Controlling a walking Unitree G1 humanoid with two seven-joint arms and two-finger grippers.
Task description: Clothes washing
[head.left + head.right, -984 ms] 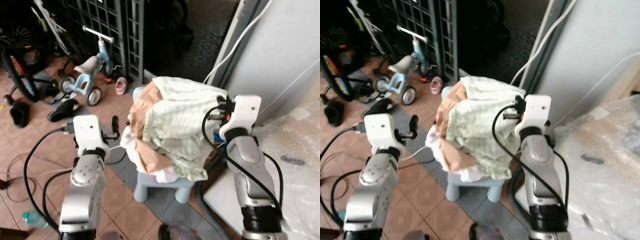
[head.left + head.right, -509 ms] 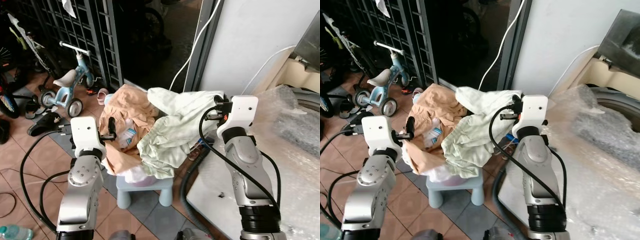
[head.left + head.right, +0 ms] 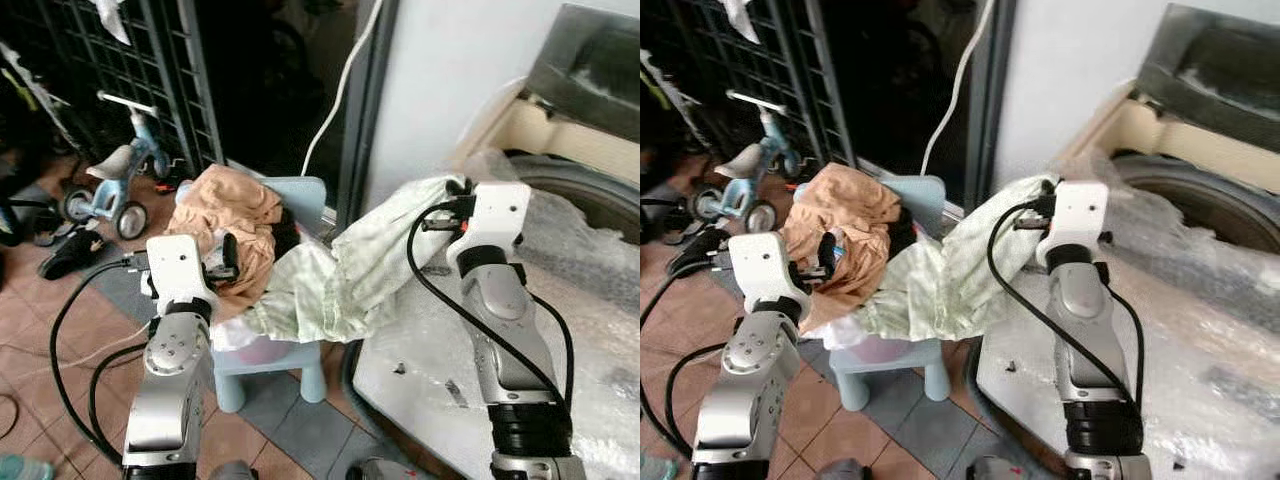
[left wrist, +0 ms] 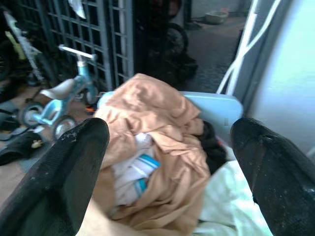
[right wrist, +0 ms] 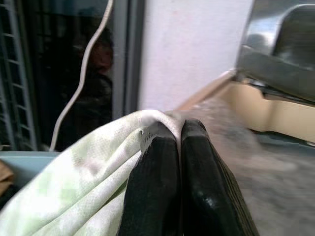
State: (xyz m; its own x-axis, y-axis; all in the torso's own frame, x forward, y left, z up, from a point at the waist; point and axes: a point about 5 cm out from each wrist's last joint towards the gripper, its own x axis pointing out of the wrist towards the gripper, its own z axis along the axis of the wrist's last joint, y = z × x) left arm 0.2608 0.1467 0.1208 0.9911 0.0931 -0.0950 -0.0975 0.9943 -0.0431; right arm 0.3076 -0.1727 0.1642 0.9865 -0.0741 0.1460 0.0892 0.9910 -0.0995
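a pale green crumpled cloth garment (image 3: 345, 275) is seen stretched between the right gripper (image 5: 179, 135) and a small light-blue plastic stool (image 3: 290, 350). its upper corner is pinched between the two black fingers (image 5: 152, 182) of the right gripper, which are pressed fully together with the fabric draped over their tips. the gripper is raised beside the white wall (image 3: 440, 70), just over the edge of a washing machine wrapped in clear bubble plastic (image 3: 590, 300). the lower end of the garment hangs over the front edge of the stool, touching a heap of peach-orange clothing (image 3: 225, 215) piled on the seat. a white item with a blue mark (image 4: 133, 169) is tucked within the heap, and a dark piece of cloth (image 4: 211, 142) lies beside it against the stool's back.

the left gripper (image 4: 167, 147) is held just in front of the peach-orange heap, level with it, and its fingers (image 4: 64, 172) are spread wide apart with nothing between them.

behind the stool a black metal grille (image 3: 130, 70) is seen, with a small blue and white children's tricycle (image 3: 115, 175) parked before it on the reddish tiled floor (image 3: 40, 330). a black shoe (image 3: 65, 255) lies on the tiles near the tricycle. a white cable (image 3: 335, 90) runs down the dark doorframe next to the wall.
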